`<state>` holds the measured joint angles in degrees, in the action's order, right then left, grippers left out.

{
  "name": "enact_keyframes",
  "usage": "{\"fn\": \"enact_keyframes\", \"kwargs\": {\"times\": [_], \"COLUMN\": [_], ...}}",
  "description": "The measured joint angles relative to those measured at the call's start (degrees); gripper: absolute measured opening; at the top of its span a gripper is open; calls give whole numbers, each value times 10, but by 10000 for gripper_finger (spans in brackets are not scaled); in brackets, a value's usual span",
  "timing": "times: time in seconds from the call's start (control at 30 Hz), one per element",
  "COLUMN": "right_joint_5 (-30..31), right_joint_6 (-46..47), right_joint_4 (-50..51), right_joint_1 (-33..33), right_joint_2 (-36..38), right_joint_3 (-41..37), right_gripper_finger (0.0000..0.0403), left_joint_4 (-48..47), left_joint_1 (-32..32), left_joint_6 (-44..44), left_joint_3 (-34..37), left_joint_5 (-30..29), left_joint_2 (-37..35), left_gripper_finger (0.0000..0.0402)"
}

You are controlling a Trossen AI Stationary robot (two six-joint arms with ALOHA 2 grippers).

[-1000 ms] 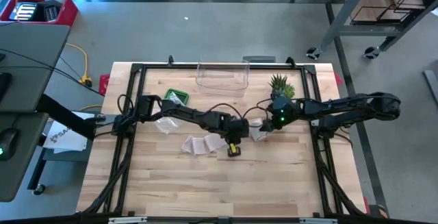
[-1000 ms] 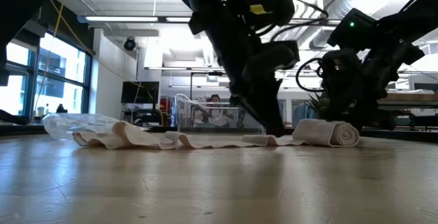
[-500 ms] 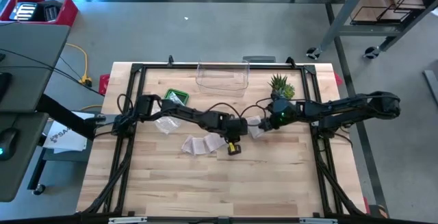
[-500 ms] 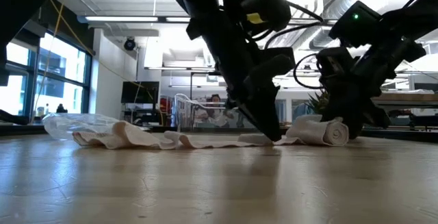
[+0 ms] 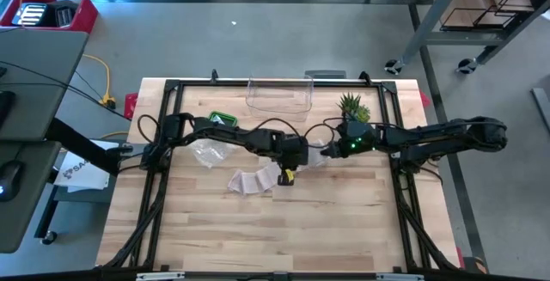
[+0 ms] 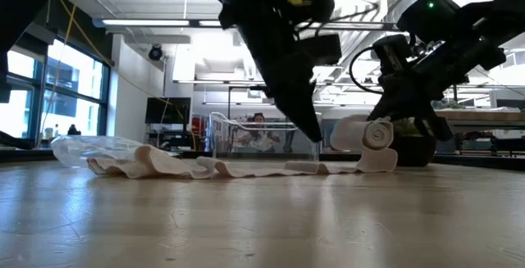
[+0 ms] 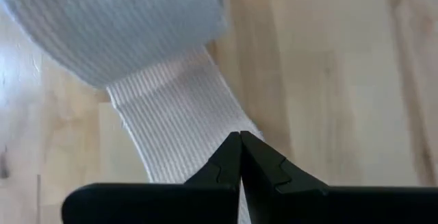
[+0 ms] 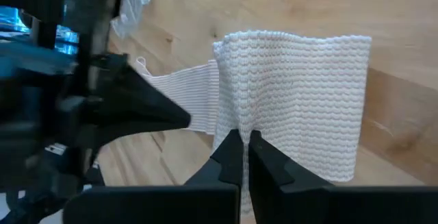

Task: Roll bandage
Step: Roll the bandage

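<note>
Right fingers (image 8: pixel 241 142) clench the bandage roll (image 8: pixel 294 101), lifted off the counter (image 5: pixel 344 221); left fingers (image 7: pixel 241 145), clenched, hover above its loose tail (image 7: pixel 181 121).

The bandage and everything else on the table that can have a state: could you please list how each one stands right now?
bandage roll: partly rolled, lifted off the table, pinched by the right gripper.
bandage tail: unrolled, lying flat along the wood.
right gripper: shut on the roll.
left gripper: shut, tips above the tail beside the roll.
clear container: upright at the far edge.
plastic bag: crumpled, lying loose.
</note>
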<state>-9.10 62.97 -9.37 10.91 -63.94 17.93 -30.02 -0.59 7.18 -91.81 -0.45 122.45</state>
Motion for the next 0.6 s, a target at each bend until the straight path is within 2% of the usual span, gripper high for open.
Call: {"fn": "enact_keyframes", "kwargs": {"times": [0.13, 0.4, 0.47, 0.6], "right_joint_5": [-3, -21, -22, -31], "right_joint_6": [-18, -146, -168, -167], "right_joint_4": [5, 149, 177, 189], "right_joint_1": [13, 64, 71, 75], "right_joint_2": [0, -2, -2, -2], "right_joint_3": [2, 95, 111, 117], "right_gripper_finger": [1, 0, 0, 0], "left_joint_4": [-2, 20, 20, 55], "left_joint_1": [5, -2, -3, -1], "left_joint_6": [2, 1, -1, -26], "left_joint_3": [2, 11, 11, 11], "left_joint_5": [24, 46, 19, -75], "left_joint_2": [6, 15, 17, 14], "left_gripper_finger": [0, 0, 0, 0]}}
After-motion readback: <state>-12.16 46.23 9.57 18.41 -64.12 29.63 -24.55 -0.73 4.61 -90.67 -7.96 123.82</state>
